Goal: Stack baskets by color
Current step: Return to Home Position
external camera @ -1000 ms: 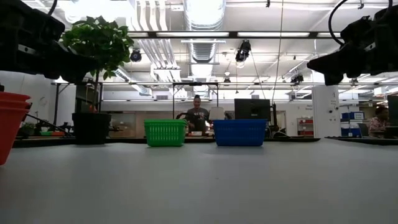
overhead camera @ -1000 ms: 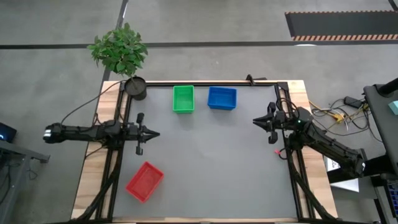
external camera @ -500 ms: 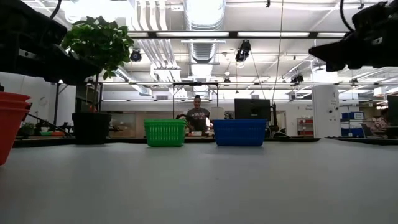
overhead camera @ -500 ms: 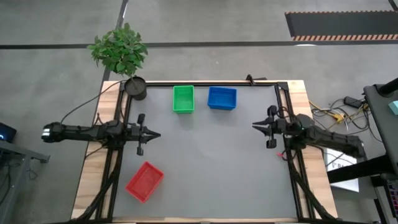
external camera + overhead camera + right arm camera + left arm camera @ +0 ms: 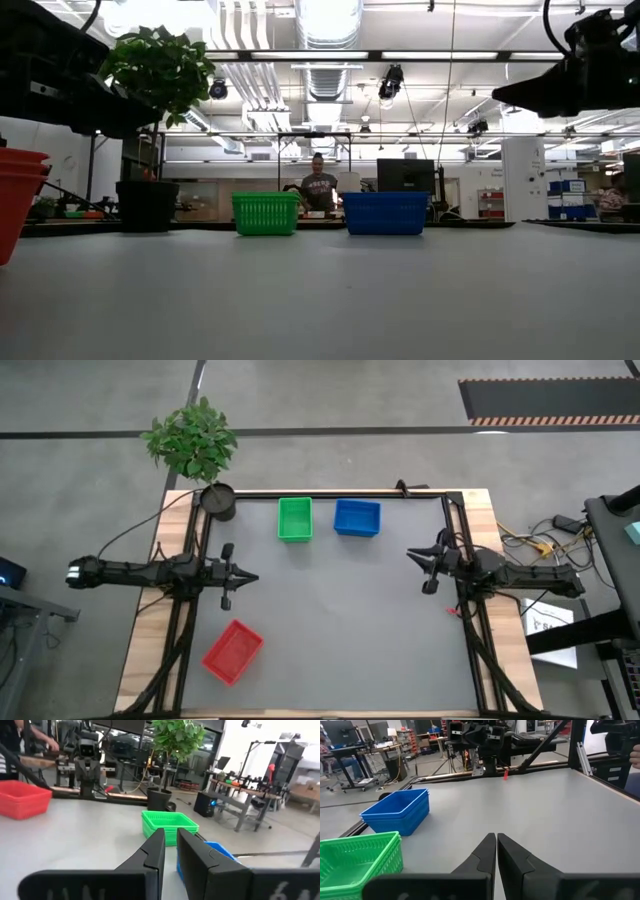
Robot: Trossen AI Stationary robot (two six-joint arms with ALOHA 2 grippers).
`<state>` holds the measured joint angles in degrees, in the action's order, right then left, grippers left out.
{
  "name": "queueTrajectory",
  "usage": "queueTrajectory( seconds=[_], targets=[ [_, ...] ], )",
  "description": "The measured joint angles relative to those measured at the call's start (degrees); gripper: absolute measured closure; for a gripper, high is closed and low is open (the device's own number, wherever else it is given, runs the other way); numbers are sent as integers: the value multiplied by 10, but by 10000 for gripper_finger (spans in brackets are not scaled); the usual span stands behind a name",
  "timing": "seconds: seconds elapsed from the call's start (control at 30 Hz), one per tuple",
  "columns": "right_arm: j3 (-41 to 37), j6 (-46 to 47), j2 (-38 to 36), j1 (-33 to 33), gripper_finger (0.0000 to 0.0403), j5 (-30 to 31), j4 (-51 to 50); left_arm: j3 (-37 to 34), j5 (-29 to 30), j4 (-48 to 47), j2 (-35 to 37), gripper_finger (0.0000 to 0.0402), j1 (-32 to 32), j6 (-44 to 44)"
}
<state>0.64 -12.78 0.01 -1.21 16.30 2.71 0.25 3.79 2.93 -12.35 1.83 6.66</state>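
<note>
A green stack of baskets (image 5: 295,518) and a blue stack (image 5: 357,517) rest on their bases side by side at the table's far edge. A red stack (image 5: 233,652) sits askew near the front left, also on its base. My left gripper (image 5: 250,576) hovers at the table's left side, shut and empty, pointing toward the right edge. My right gripper (image 5: 410,554) hovers at the right side and points toward the left edge. Its fingers (image 5: 157,845) stand almost together with nothing between them. Both hang well above the table (image 5: 320,300) in the low view.
A black pot (image 5: 218,501) with a leafy plant (image 5: 190,438) stands at the far left corner, left of the green stack. Black frame rails (image 5: 455,610) run along the table's sides. The grey middle of the table lies bare. A person (image 5: 317,187) is in the room beyond.
My right arm has swung round, so its gripper, which slanted toward the far left, now points straight toward the table's left edge. It has also rolled somewhat about its own line. The three stacks have stayed in place.
</note>
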Motion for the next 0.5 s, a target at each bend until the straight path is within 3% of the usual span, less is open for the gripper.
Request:
queueTrajectory(
  seconds=[0.23,0.5],
  targets=[
    [0,-74,0,49,360,0,-1,0,0,1,0,402,0,0],
    [-1,-81,0,52,360,-88,-7,0,0,1,-4,402,0,0]
  ],
)
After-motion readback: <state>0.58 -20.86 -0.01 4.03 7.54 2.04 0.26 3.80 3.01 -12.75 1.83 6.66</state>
